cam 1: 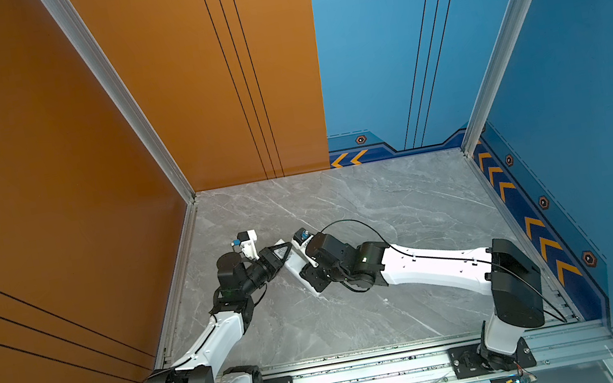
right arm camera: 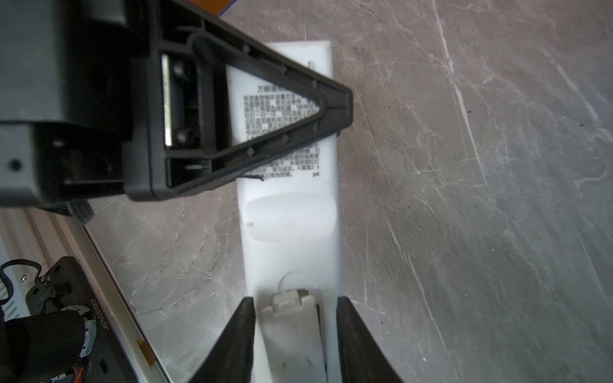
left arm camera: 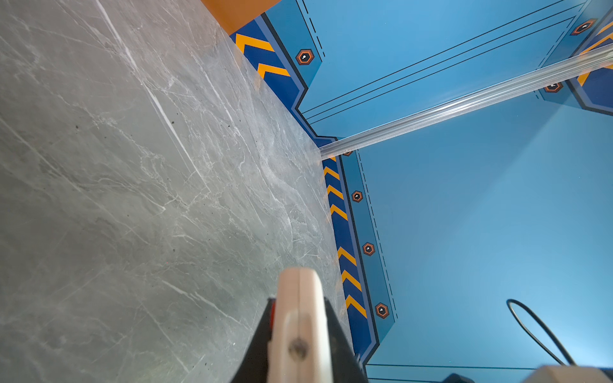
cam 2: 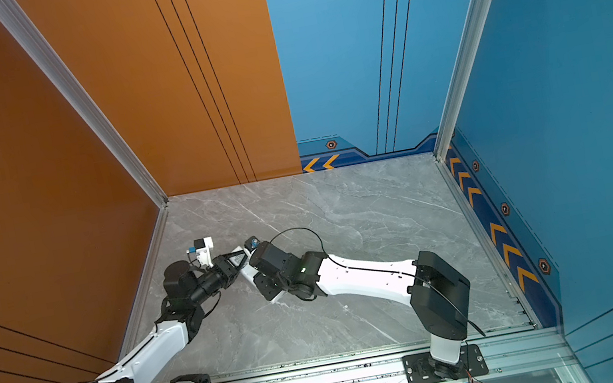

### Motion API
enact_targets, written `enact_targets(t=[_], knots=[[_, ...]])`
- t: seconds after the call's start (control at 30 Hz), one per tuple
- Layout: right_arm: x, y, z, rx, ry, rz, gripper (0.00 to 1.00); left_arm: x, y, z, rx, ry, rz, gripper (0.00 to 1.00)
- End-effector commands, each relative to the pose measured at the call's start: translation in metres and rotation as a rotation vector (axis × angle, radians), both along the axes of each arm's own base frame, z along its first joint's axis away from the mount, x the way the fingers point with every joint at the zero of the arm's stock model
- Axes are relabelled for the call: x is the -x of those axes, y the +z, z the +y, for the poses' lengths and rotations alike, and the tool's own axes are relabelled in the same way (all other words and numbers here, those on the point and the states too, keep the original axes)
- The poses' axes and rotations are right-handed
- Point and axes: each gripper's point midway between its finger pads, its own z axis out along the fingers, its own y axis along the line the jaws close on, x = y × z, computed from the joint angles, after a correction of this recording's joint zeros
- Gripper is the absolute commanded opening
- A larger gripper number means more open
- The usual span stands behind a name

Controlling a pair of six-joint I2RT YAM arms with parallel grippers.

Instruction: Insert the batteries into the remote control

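Over by the orange wall (cam 1: 18,165), the left arm (cam 1: 219,333) reaches in across the grey marble tabletop (cam 1: 383,209) toward the middle. The left gripper (cam 1: 283,250) (cam 2: 238,259) is clamped tight on the remote control (cam 1: 295,264) (cam 2: 247,272), its jaws pressed against the two flat faces near one end. In the left wrist view the white bar (left arm camera: 300,331) shows edge-on between them, with a speck of red on one side.

The remote control lies at a slant between the two grippers, left of the table's centre in both top views. I cannot tell whether its other end rests on the marble. The right wrist view shows its plain back (right arm camera: 288,215) turned up. Along it run a block of small printed text, an oval hollow, then the battery cover (right arm camera: 292,331), which has a thin dark gap down one side. The left gripper (right arm camera: 331,106) crosses over the printed part.

The right gripper (cam 1: 311,280) (cam 2: 266,288) (right arm camera: 295,301) comes down on the cover end. Its jaws are narrow, one against each long edge of the remote, with no gap that I can see. Behind it the right arm (cam 1: 435,263) stretches back toward the blue wall (cam 1: 592,69), a black cable (cam 1: 361,225) looping above it.
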Motion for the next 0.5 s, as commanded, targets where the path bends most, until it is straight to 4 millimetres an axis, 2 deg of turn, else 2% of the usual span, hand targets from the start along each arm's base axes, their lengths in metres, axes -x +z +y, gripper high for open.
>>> enact_targets(t=[0.0, 0.2, 0.47], knots=[[0.004, 0.017, -0.007, -0.008, 0.01, -0.022, 0.39, 0.0, 0.022, -0.001, 0.016, -0.018, -0.074, 0.0], [0.001, 0.025, -0.006, -0.011, 0.016, -0.036, 0.4, 0.0, 0.022, -0.001, 0.016, -0.024, -0.073, 0.0], [-0.003, 0.012, -0.008, 0.014, 0.011, -0.018, 0.39, -0.001, 0.024, -0.003, 0.018, -0.033, -0.077, 0.0]])
